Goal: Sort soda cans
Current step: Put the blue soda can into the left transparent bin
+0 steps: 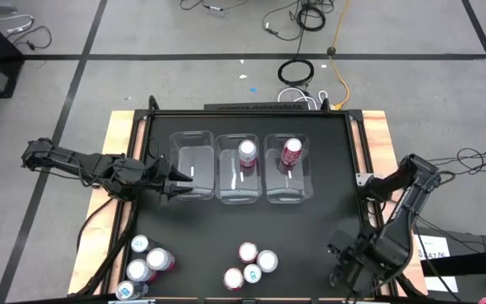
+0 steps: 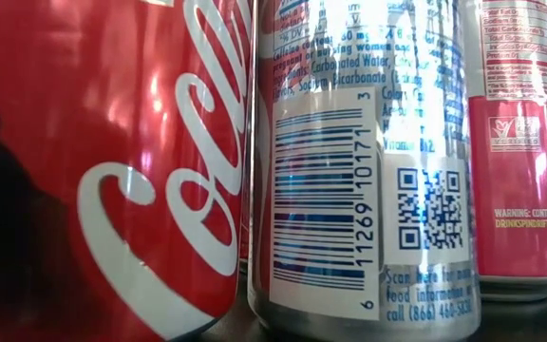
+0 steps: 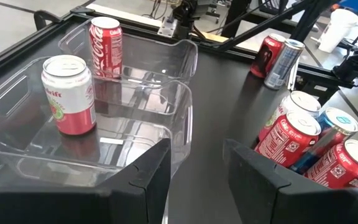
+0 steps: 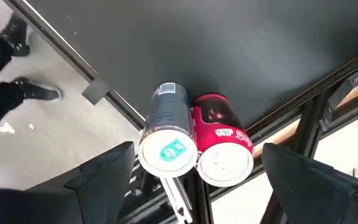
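Though two cans (image 1: 248, 152) stood in the middle and right bins (image 1: 288, 169), the high view showed about ten loose along the table's (image 1: 327, 203) front edge. Left wrist view: left gripper (image 3: 197, 180) released, empty. Right wrist view: right gripper (image 4: 194, 180) spread above two cans (image 4: 166, 134).

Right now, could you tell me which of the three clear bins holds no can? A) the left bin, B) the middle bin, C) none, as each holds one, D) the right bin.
A: in the high view the left bin shows only bare plastic, while the middle bin holds a pink-and-white can and the right bin a red can.
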